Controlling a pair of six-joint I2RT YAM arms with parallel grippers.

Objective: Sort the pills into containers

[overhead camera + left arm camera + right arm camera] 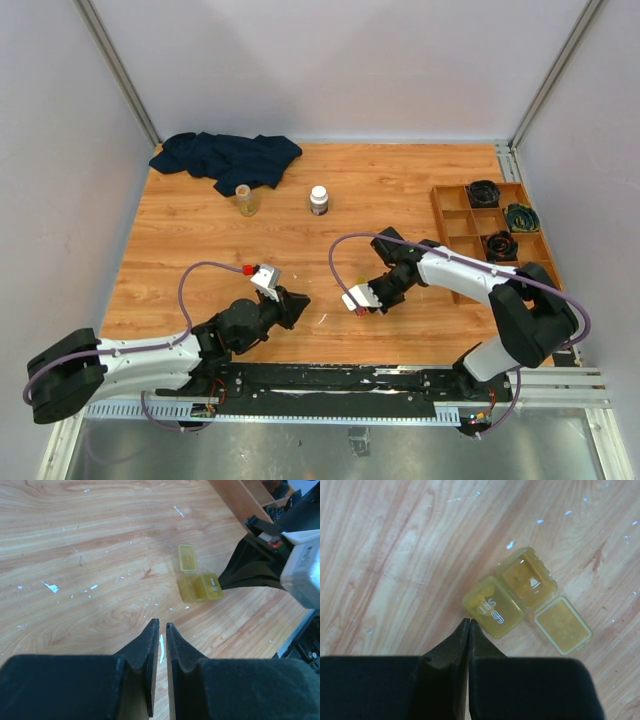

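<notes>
While right jaws press together beside yellow case [492, 611] edge, left jaws barely parted, well apart.

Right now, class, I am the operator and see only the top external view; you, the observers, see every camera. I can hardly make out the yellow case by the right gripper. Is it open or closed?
Observer: The right wrist view shows the yellow case has two compartments. One stands open, its lid folded out flat beside it.
Operator: And the other compartment?
Observer: Its lid is closed, with white print on top.
Operator: Is the right gripper holding the case?
Observer: No. The right gripper is shut on nothing, its tips right at the closed compartment's edge. I cannot tell whether they touch it.
</notes>
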